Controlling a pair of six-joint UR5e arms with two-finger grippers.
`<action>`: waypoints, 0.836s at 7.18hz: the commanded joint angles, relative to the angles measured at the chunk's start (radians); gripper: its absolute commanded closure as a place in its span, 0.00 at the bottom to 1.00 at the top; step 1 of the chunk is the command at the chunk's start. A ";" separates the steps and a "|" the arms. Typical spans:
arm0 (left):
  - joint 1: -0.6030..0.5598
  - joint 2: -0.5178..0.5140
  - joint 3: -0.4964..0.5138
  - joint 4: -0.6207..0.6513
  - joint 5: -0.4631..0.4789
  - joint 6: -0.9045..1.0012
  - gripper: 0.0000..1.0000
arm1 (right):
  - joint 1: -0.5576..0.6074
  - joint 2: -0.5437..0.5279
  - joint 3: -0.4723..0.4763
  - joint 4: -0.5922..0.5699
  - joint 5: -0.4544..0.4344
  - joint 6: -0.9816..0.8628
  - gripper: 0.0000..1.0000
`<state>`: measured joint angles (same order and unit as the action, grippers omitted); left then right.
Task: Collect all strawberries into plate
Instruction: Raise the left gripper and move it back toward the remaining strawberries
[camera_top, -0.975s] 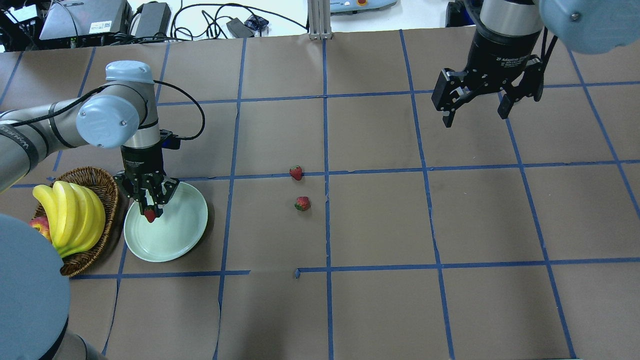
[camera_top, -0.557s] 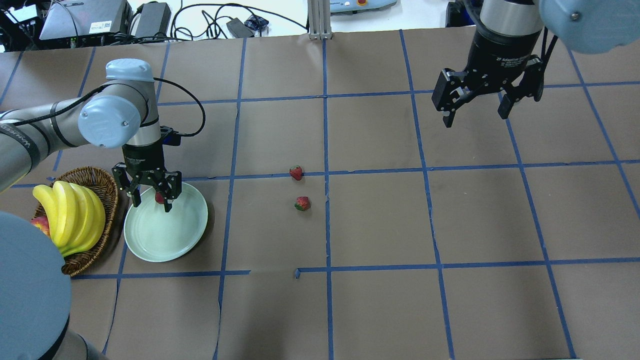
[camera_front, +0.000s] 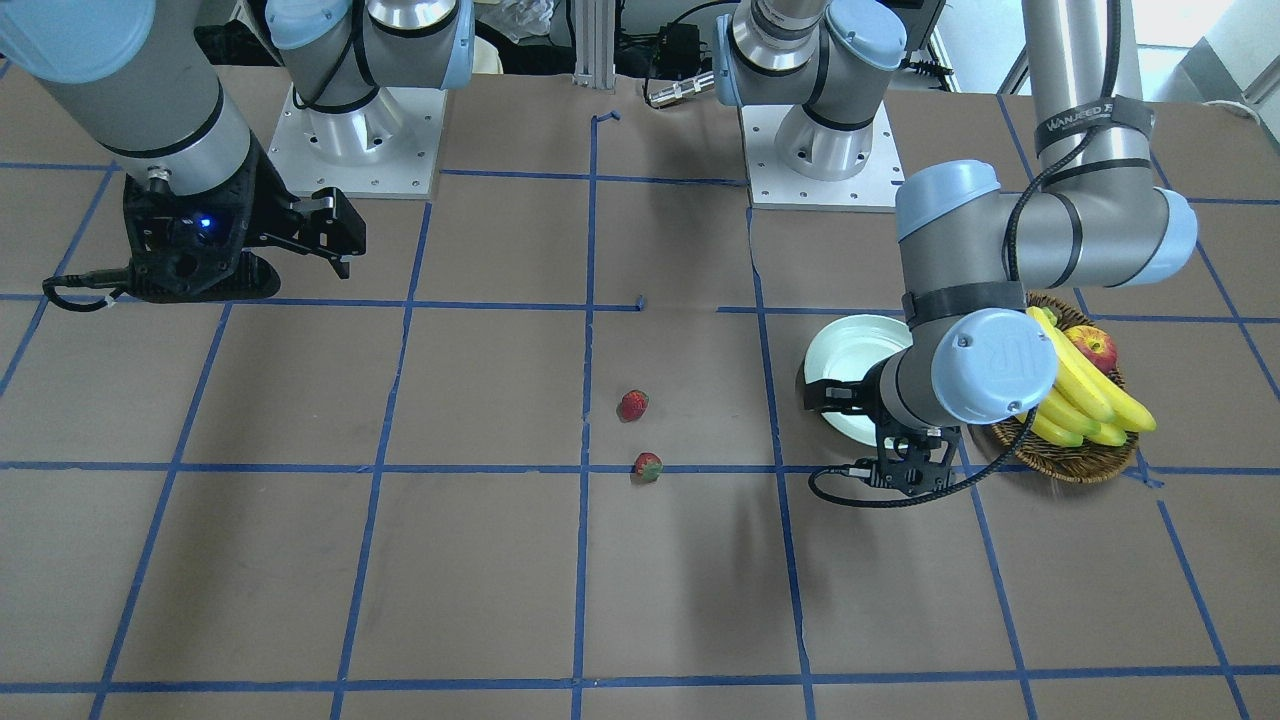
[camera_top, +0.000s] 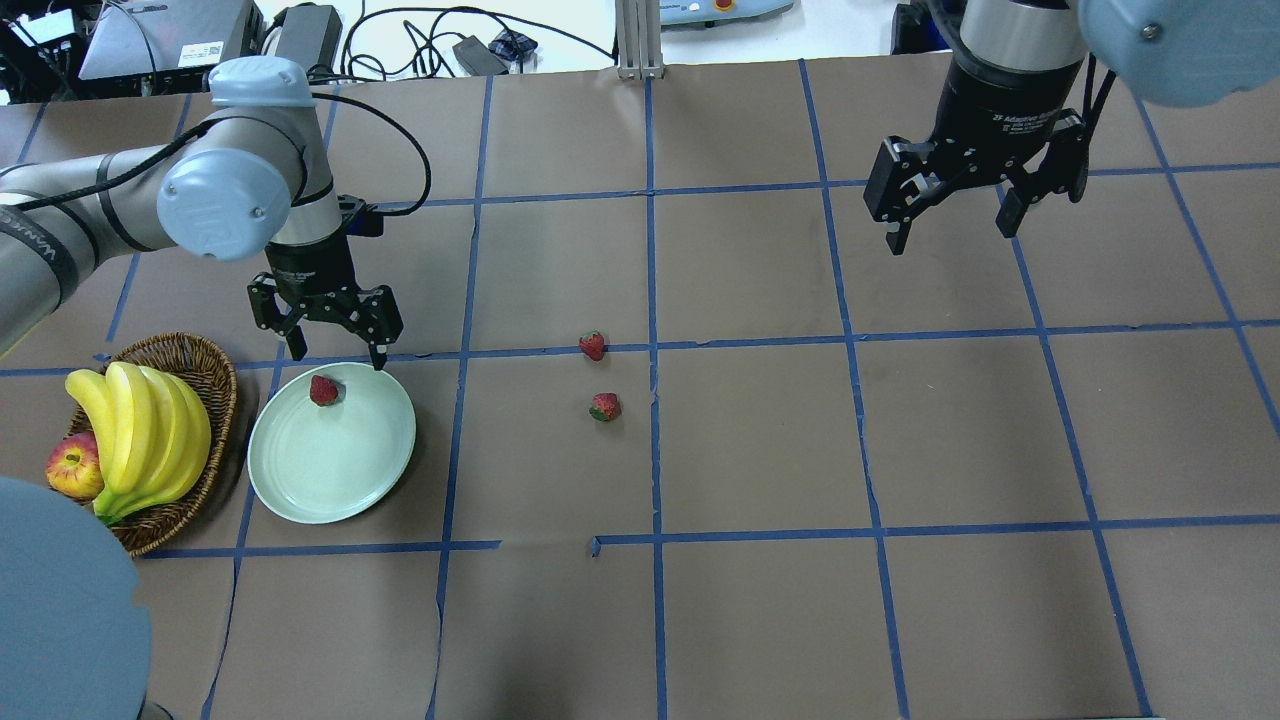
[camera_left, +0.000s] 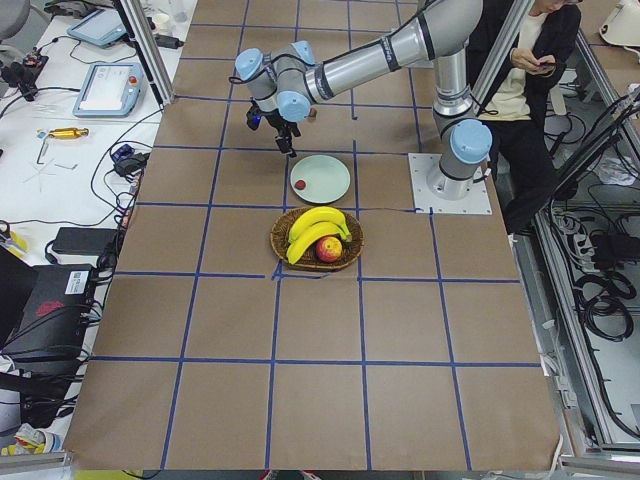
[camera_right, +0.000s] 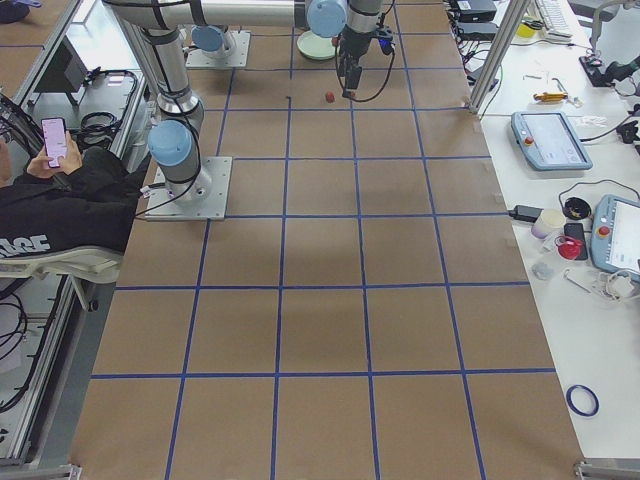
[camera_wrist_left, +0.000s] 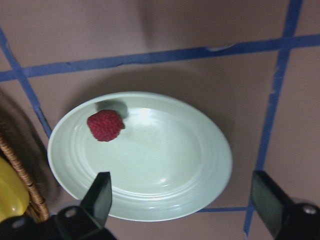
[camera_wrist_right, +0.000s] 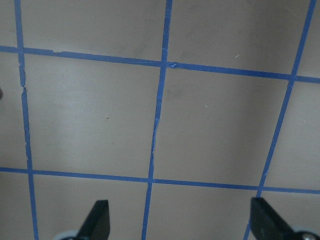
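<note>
One strawberry (camera_top: 323, 390) lies in the pale mint plate (camera_top: 330, 480) near its far rim; it also shows in the left wrist view (camera_wrist_left: 105, 125) on the plate (camera_wrist_left: 165, 165). Two more strawberries (camera_top: 592, 345) (camera_top: 604, 407) lie on the table's middle, apart from each other, also in the front view (camera_front: 648, 466) (camera_front: 633, 405). My left gripper (camera_top: 338, 357) is open and empty, raised above the plate's far edge. My right gripper (camera_top: 952, 236) is open and empty, high over the far right of the table.
A brown wicker basket (camera_top: 215, 380) with bananas (camera_top: 140, 430) and an apple (camera_top: 72, 468) stands just left of the plate. Blue tape lines grid the brown table cover. A person sits behind the robot in the side views.
My left gripper opened and let the strawberry go onto the plate, then rose and drew back toward the table's far side. The right arm has not moved.
</note>
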<state>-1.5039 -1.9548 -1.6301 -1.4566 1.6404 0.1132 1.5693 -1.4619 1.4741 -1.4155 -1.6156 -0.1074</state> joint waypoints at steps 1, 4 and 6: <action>-0.059 -0.019 0.010 0.143 -0.190 -0.151 0.00 | 0.000 0.000 0.000 0.001 0.000 0.000 0.00; -0.140 -0.076 0.009 0.258 -0.337 -0.315 0.02 | -0.002 0.000 0.002 0.001 -0.001 0.000 0.00; -0.168 -0.131 0.009 0.300 -0.365 -0.371 0.02 | -0.002 0.000 0.006 0.001 0.000 0.000 0.00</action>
<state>-1.6543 -2.0510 -1.6213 -1.1861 1.3003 -0.2185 1.5678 -1.4619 1.4768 -1.4144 -1.6164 -0.1074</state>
